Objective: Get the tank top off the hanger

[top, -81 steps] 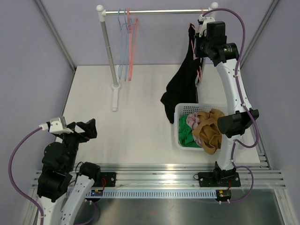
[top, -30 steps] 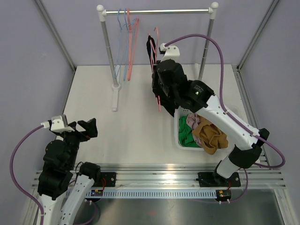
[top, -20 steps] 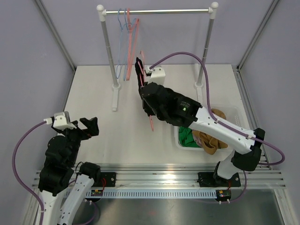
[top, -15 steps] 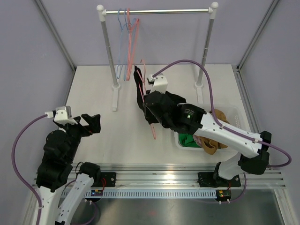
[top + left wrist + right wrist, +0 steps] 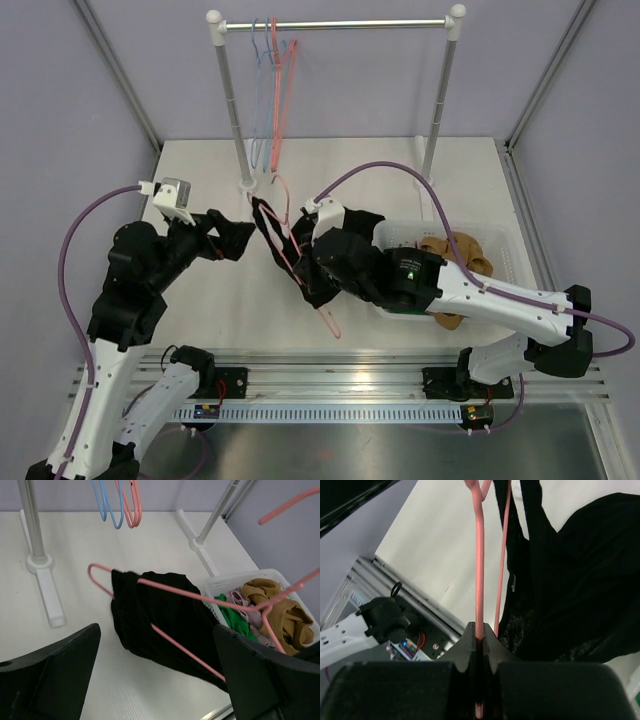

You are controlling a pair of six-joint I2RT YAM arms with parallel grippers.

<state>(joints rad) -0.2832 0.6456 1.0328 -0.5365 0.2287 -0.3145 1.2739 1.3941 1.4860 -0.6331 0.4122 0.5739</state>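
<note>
The right gripper [image 5: 480, 635] is clamped on the pink hanger [image 5: 200, 598], which carries the black tank top [image 5: 150, 615] just left of the laundry basket [image 5: 400, 224]. The left gripper [image 5: 225, 238], farther left of the basket, is fully open and holds nothing.

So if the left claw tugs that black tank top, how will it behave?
Probably floppy: the tank top sags in folds off the pink hanger. Likely light, since that thin wire carries it. It may snag rather than slide, being bunched at the hanger's end.
</note>
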